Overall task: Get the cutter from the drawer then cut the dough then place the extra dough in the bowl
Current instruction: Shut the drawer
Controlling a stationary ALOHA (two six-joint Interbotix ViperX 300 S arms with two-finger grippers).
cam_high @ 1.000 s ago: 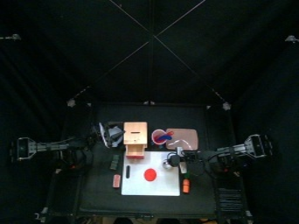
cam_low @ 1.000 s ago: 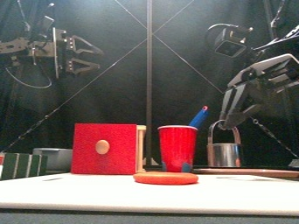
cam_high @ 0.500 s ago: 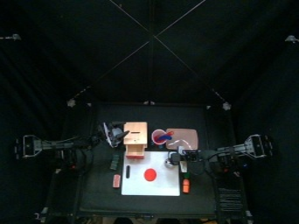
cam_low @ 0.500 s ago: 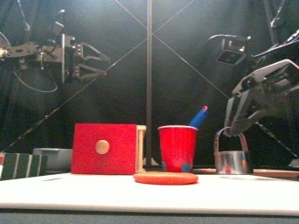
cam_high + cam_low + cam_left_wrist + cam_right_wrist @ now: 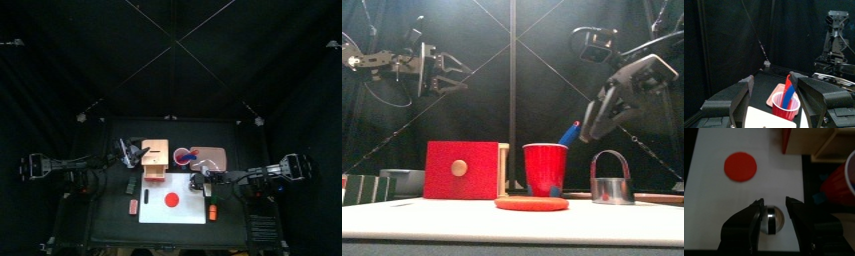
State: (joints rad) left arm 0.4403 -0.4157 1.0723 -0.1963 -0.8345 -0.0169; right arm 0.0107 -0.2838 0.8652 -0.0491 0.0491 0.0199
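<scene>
Right gripper point(image 5: 773, 203): jaws apart, gripping nothing. It hangs directly over the cutter point(image 5: 612, 188) and clear of its wire handle.

Cutter: upright on the white board point(image 5: 187, 214), handle up, to the right of the dough point(image 5: 532, 203). The two are apart, not touching. The dough is a whole flat red disc lying mid-board.

Left gripper point(image 5: 771, 76): jaws wide apart and empty, held high over the back-left of the table, well above everything.

Containers:
- Wooden box point(image 5: 155, 160) sits at the board's back-left corner with its red drawer front point(image 5: 462, 170) facing forward. Can't tell what's inside it.
- Red cup point(image 5: 545, 168) sits just right of the box, behind the dough. It holds a blue knife point(image 5: 569, 132) and a red knife point(image 5: 789, 93), both leaning and sticking out past the rim.
- Pink tray point(image 5: 218, 158) sits behind and to the right of the cup. Nothing is on it.
- Bowl point(image 5: 402, 180) sits left of the box, and its inside isn't visible from here. Dark green blocks point(image 5: 361, 188) are just left of it.
</scene>
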